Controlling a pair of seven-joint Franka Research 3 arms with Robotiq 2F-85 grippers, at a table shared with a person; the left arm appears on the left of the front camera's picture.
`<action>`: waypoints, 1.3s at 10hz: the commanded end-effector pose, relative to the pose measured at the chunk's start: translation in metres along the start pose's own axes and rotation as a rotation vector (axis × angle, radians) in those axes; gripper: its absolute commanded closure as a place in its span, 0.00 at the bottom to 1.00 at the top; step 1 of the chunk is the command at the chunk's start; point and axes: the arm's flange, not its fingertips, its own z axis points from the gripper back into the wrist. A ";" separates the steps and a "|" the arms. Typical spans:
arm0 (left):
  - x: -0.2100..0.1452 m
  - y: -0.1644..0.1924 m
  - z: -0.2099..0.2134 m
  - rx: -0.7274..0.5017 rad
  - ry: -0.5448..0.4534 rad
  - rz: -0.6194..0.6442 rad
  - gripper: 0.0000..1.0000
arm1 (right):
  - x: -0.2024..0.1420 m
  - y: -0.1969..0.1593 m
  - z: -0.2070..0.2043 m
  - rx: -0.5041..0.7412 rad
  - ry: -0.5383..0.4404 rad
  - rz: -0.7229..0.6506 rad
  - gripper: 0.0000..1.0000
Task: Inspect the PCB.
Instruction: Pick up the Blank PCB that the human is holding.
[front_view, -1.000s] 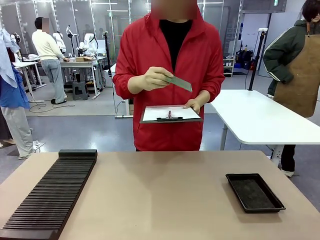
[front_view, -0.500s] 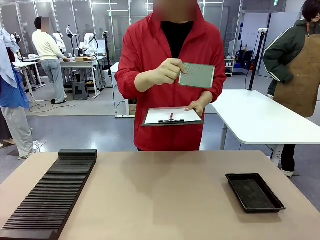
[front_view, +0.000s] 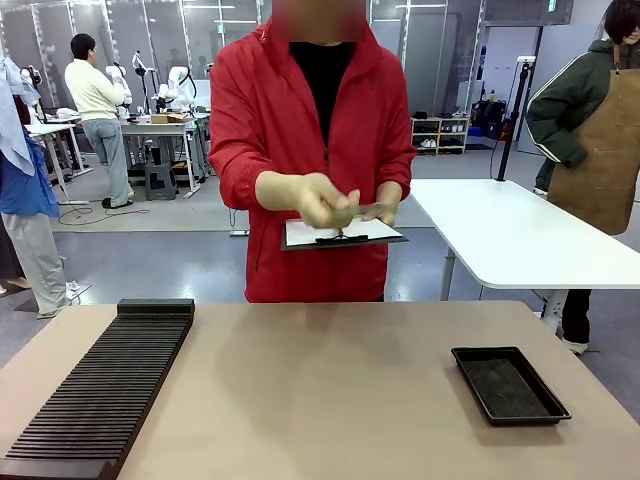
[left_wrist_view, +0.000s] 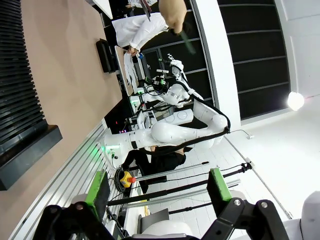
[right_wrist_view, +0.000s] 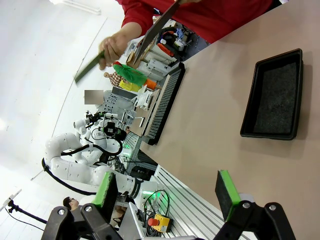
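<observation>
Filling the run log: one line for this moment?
PCB: in person's hand | robot left hand: open | robot right hand: open

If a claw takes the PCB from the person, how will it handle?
Probably stiff: the PCB juts straight, held at one end. Likely light: one hand pinches it. Thin, so it may slip in a grip.

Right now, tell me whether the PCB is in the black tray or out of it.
Out: the person's hand holds the PCB up by the clipboard, far from the black tray on the table.
</observation>
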 end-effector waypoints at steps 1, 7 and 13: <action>0.000 -0.001 0.003 0.007 0.003 -0.001 0.00 | 0.001 0.001 0.001 0.011 -0.015 0.014 0.00; 0.000 -0.001 0.003 0.007 0.003 -0.001 0.00 | 0.001 0.001 0.001 0.011 -0.015 0.014 0.00; 0.000 -0.001 0.003 0.007 0.003 -0.001 0.00 | 0.061 0.070 -0.075 0.140 0.229 -0.123 0.00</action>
